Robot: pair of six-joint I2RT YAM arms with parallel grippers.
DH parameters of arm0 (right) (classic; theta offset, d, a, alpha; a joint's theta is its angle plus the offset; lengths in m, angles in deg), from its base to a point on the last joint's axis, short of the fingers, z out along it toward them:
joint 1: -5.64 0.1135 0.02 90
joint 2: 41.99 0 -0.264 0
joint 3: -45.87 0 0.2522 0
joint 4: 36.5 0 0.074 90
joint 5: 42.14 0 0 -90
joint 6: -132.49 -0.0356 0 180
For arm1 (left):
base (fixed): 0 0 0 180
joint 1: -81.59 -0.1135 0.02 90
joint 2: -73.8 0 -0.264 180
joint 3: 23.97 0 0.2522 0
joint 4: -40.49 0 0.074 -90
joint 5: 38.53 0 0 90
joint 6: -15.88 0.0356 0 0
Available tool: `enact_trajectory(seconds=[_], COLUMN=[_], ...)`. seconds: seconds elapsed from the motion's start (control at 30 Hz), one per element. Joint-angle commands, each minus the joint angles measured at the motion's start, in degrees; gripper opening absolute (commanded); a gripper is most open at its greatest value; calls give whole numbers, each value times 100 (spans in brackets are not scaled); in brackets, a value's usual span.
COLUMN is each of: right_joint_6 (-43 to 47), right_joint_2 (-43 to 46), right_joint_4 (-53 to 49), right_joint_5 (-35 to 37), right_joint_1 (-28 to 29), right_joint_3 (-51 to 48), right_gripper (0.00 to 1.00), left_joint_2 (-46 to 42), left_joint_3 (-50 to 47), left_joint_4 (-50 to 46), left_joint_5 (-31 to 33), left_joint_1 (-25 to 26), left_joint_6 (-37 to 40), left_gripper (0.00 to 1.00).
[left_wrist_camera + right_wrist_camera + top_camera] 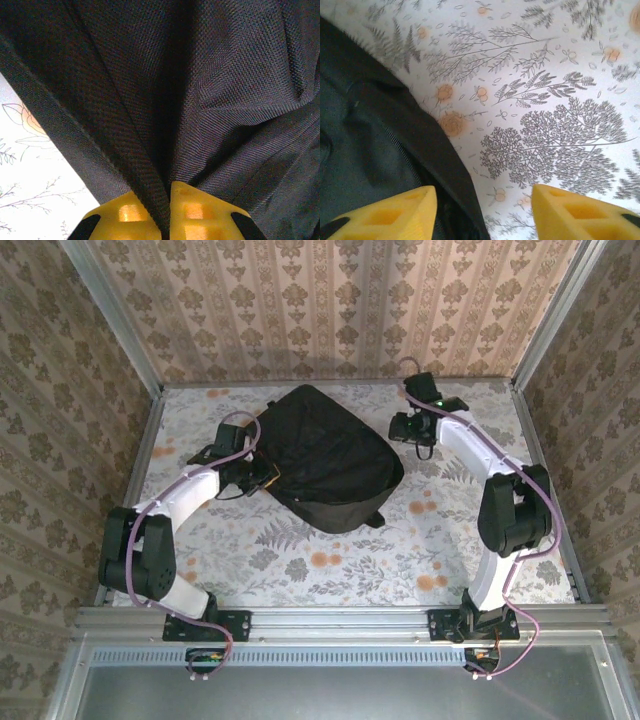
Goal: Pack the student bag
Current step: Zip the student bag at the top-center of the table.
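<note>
The student bag (320, 455), a large black fabric backpack, lies in the middle of the floral table. My left gripper (262, 478) is at its left edge, shut on a fold of the bag's black fabric (165, 165) pinched between the yellow fingertips (197, 210). My right gripper (412, 427) hovers off the bag's upper right corner, open, with nothing between its yellow fingers (570, 212). In the right wrist view the bag's edge and zipper (395, 145) lie under the left finger, and bare tablecloth lies under the gap.
The table's floral cloth (330, 560) stretches in front of the bag to the metal rail (340, 620) holding the arm bases. Patterned walls (340, 300) and metal frame posts close in the back and sides.
</note>
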Motion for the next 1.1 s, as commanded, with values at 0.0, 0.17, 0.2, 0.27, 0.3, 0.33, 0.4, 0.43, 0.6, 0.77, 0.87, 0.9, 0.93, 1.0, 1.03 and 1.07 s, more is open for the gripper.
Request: enact_trajectory(seconds=[0.0, 0.17, 0.2, 0.27, 0.3, 0.33, 0.4, 0.43, 0.6, 0.77, 0.87, 0.9, 0.93, 1.0, 1.03, 1.07], right_joint_6=[842, 273, 93, -221, -267, -275, -166, -72, 139, 208, 214, 213, 216, 221, 215, 214], right_joint_2=[655, 1045, 984, 623, 421, 162, -249, -446, -979, -1086, -1068, -1053, -1052, -1012, -1000, -997], right_joint_4=[-520, -100, -101, -396, -588, -821, -1261, -1475, -2057, -2223, -2300, -2320, -2345, -2358, -2350, -2343], right_joint_5=[748, -1745, -1904, -2138, -2208, -2327, -2251, -2129, -1962, -1980, -1983, -1967, -1954, -1936, -1938, -1943], right_joint_1=[748, 1321, 1442, 1689, 1789, 1887, 2107, 2210, 2542, 2732, 2791, 2806, 2820, 2858, 2870, 2888], right_joint_3=[310, 256, 352, 714, 933, 1161, 1585, 1782, 2297, 2344, 2335, 2331, 2328, 2305, 2292, 2274], right_gripper=[60, 52, 51, 51, 50, 49, 49, 49, 48, 44, 41, 41, 40, 39, 39, 38], left_joint_2=[-341, -439, -426, -406, -391, -388, -394, -391, -385, -341, -292, -283, -266, -249, -248, -237], left_joint_3=[311, 351, 336, 272, 233, 202, 157, 140, 96, 76, 81, 85, 85, 76, 68, 59], left_joint_4=[-180, -282, -266, -198, -150, -112, -66, -58, -60, -10, 15, 14, 19, 32, 42, 59], left_joint_5=[-236, -246, -248, -276, -297, -309, -314, -314, -305, -350, -384, -384, -388, -402, -410, -419], left_joint_1=[46, 45, 43, 52, 52, 57, 69, 74, 70, 70, 63, 61, 59, 52, 43, 37], left_joint_6=[-3, 39, 30, -17, -46, -75, -96, -87, -51, -43, -34, -30, -25, -16, -16, -23], left_gripper=[0, 0, 0, 0, 0, 0, 0, 0, 0, 0, 0, 0, 0, 0, 0, 0])
